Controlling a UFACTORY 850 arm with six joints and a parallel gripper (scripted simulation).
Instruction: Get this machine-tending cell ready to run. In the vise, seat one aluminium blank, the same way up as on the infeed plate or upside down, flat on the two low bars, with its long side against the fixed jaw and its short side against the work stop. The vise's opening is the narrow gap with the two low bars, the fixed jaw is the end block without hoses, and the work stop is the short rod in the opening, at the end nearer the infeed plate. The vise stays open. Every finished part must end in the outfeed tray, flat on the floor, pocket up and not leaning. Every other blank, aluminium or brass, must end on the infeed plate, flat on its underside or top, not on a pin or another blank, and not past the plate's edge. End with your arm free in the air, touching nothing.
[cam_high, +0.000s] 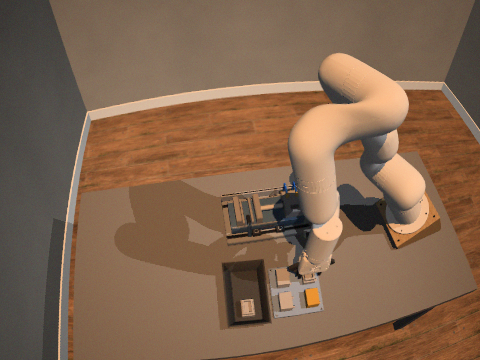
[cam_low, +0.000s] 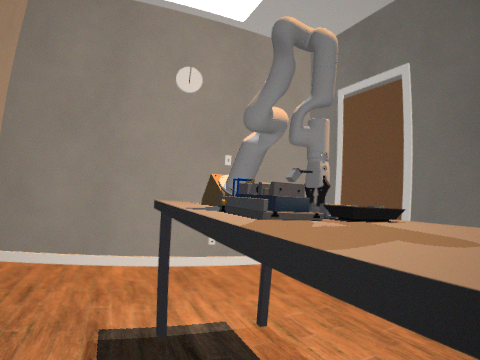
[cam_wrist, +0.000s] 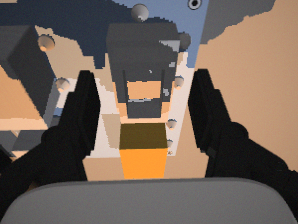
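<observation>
My gripper (cam_high: 307, 272) hangs low over the back right corner of the infeed plate (cam_high: 296, 290); it also shows in the side view (cam_low: 318, 192). In the wrist view the open fingers stand on either side of a grey finished part (cam_wrist: 143, 65) that lies in shadow, apart from it. The orange brass blank (cam_wrist: 143, 152) (cam_high: 312, 297) lies just in front of it on the plate. Two aluminium blanks (cam_high: 283, 276) (cam_high: 285, 300) lie on the plate's left half. The vise (cam_high: 262, 215) stands open behind the plate. A finished part (cam_high: 247, 307) lies in the outfeed tray (cam_high: 246, 292).
Small round pins (cam_wrist: 172, 123) stick up from the infeed plate around the blanks. The tray's walls rise just left of the plate. The vise's blue hose fittings (cam_high: 289, 187) sit at its far right end, near my forearm. My base (cam_high: 410, 220) stands at the right.
</observation>
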